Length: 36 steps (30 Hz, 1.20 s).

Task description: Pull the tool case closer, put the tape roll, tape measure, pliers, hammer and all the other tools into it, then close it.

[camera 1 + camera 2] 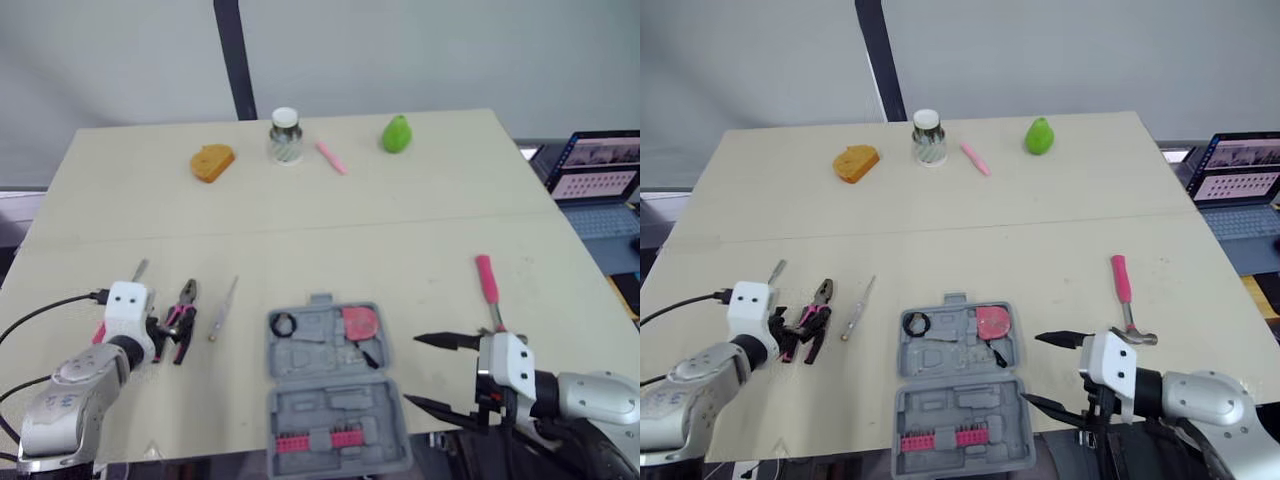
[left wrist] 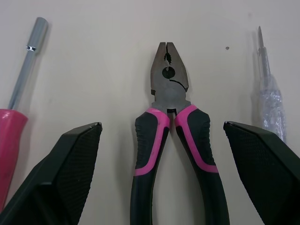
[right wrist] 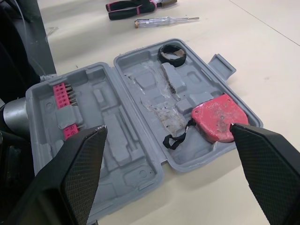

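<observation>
The grey tool case lies open at the table's front middle. In its far half sit a black tape roll and a red tape measure. Black and pink pliers lie left of the case. My left gripper is open, with one finger on each side of the handles and not touching them. A clear tester screwdriver lies right of the pliers and a pink-handled screwdriver to their left. The pink-handled hammer lies right of the case. Beside the case's right edge, my right gripper stands open and holds nothing.
Along the table's far edge stand an orange object, a small jar, a pink pen and a green pear. A laptop sits off the table to the right. The case's near half holds pink bits.
</observation>
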Each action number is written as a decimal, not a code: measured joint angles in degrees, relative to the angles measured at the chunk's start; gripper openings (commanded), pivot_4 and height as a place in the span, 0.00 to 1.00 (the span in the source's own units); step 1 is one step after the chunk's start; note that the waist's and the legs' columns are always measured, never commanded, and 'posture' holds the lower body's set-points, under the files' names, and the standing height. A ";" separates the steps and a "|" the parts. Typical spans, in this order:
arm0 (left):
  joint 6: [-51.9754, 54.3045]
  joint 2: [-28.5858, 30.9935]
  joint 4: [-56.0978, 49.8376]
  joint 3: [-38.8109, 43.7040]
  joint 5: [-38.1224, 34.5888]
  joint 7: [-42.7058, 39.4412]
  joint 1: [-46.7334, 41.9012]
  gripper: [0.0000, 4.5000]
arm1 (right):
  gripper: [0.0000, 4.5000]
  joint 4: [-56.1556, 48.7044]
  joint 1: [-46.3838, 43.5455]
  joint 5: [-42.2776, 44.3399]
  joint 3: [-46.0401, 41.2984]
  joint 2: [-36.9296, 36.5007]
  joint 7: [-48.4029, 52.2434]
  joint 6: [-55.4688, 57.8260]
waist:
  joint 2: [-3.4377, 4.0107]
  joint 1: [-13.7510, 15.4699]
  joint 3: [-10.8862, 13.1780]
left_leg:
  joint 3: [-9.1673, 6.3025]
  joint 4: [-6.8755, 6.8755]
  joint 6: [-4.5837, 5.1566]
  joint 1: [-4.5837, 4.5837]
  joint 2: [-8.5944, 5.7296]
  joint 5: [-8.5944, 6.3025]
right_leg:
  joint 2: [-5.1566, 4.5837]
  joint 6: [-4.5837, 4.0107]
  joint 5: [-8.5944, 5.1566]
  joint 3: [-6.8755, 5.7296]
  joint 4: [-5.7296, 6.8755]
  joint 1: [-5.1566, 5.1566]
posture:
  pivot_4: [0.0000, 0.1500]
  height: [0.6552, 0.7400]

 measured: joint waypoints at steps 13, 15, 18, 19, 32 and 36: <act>1.88 0.03 3.18 -3.84 3.68 -0.42 -2.72 1.00 | 0.99 -1.57 1.30 0.00 -0.19 0.00 -1.09 0.45 | 0.00 -0.15 0.00 | 0.00 0.01 0.00 0.01 -0.01 0.00 | -0.03 0.00 0.00 0.01 0.03 -0.01 | 1.00 0.95; 1.86 0.03 3.23 -3.83 3.91 -0.61 -2.72 1.00 | 0.99 -1.58 1.38 0.00 -0.25 0.00 -1.18 0.59 | 0.01 -0.15 -0.01 | 0.00 0.01 0.00 0.02 -0.01 0.00 | -0.03 0.00 0.00 0.00 0.04 -0.01 | 1.00 0.95; 1.45 0.02 3.56 -3.88 4.05 -0.98 -2.71 1.00 | 0.99 -1.58 1.50 0.00 -0.44 0.00 -1.21 0.66 | 0.05 -0.16 -0.03 | 0.00 0.01 -0.01 0.03 -0.01 0.01 | -0.04 0.00 0.00 0.01 0.05 -0.01 | 1.00 0.95; 1.31 0.02 3.67 -3.90 4.11 -1.12 -2.71 1.00 | 0.99 -1.58 1.53 0.00 -0.47 0.00 -1.21 0.67 | 0.05 -0.15 -0.03 | 0.00 0.01 -0.01 0.03 -0.01 0.01 | -0.04 0.00 0.00 0.00 0.04 0.00 | 1.00 0.95; 0.49 -1.14 4.29 -4.13 4.71 -1.30 -3.00 0.51 | 1.00 -1.58 1.86 0.00 -1.21 0.00 -1.22 0.79 | 0.26 -0.17 -0.16 | 0.00 0.00 -0.02 0.06 -0.01 0.02 | -0.02 0.00 0.00 0.00 0.07 0.00 | 1.00 0.95; 0.56 -1.28 4.28 -4.13 4.97 -1.29 -3.02 0.51 | 1.00 -1.58 2.08 0.00 -1.95 0.00 -1.22 0.88 | 0.29 -0.18 -0.18 | 0.01 0.00 -0.03 0.07 0.00 0.02 | -0.01 0.00 0.00 0.00 0.08 0.00 | 1.00 0.95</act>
